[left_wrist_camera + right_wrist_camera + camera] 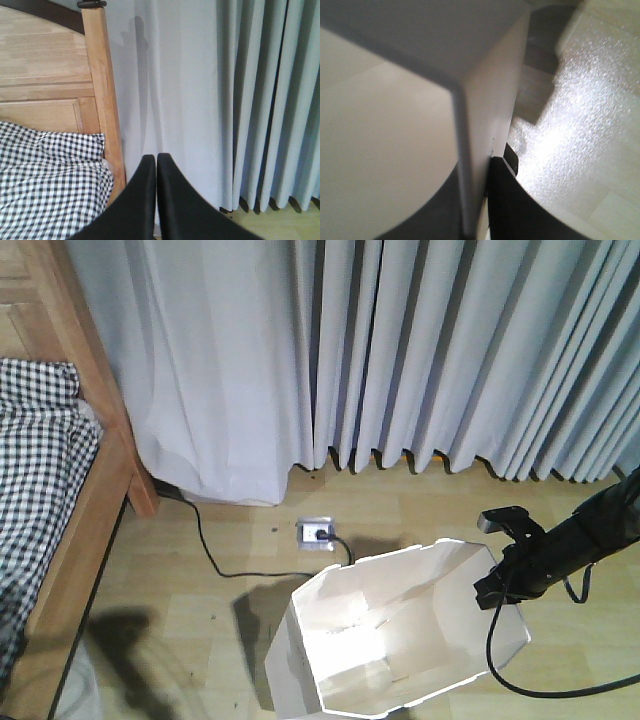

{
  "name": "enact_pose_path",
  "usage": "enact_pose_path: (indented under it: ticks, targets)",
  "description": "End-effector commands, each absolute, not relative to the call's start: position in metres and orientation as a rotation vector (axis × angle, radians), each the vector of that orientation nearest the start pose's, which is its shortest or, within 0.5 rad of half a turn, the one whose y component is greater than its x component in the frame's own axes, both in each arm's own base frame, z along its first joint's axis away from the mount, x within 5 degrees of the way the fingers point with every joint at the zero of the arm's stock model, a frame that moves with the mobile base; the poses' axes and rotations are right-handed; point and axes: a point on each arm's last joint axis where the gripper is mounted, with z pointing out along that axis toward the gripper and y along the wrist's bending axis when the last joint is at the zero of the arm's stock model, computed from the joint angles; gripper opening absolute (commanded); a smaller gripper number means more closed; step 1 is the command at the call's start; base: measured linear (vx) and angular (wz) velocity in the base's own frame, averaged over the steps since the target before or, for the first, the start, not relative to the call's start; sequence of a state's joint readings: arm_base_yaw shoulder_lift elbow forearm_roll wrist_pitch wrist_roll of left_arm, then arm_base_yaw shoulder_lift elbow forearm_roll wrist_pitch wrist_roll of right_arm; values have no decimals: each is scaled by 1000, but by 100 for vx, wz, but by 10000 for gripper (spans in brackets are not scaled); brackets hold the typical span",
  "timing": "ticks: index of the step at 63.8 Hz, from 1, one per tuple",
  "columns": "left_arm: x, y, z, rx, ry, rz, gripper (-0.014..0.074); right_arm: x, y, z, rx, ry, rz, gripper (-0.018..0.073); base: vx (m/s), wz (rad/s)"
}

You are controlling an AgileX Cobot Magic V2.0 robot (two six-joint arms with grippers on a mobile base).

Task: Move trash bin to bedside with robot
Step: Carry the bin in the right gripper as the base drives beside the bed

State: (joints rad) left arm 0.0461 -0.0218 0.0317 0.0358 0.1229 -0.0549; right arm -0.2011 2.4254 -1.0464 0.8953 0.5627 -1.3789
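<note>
The white trash bin (400, 630) is held tilted above the wooden floor at the lower middle of the front view, its cream inside showing. My right gripper (497, 583) on its black arm is shut on the bin's right rim. In the right wrist view the bin wall (485, 100) runs between the two black fingers (505, 200). The bed (60, 540) with wooden rail and black-and-white checked bedding (40, 460) is at the left, well apart from the bin. My left gripper (157, 159) is shut and empty, held up facing the bed post (102, 95) and curtain.
Grey curtains (400, 350) hang across the back. A floor socket (315, 533) with a black cable (205, 545) lies on the floor between bed and bin. A black cable (500, 660) trails from my right arm.
</note>
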Motion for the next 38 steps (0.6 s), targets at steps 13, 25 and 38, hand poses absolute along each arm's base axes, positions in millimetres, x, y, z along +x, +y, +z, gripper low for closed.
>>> enact_pose_path:
  ticks: [13, 25, 38]
  targets:
    - [54, 3, 208, -55, 1513, 19, -6, 329, -17, -6, -497, 2860, 885, -5, 20, 2]
    - [54, 3, 208, -55, 1513, 19, -6, 329, -17, -6, -497, 2860, 885, -5, 17, 3]
    - [54, 3, 208, -55, 1513, 19, -6, 329, -17, -6, -497, 2860, 885, -5, 13, 4]
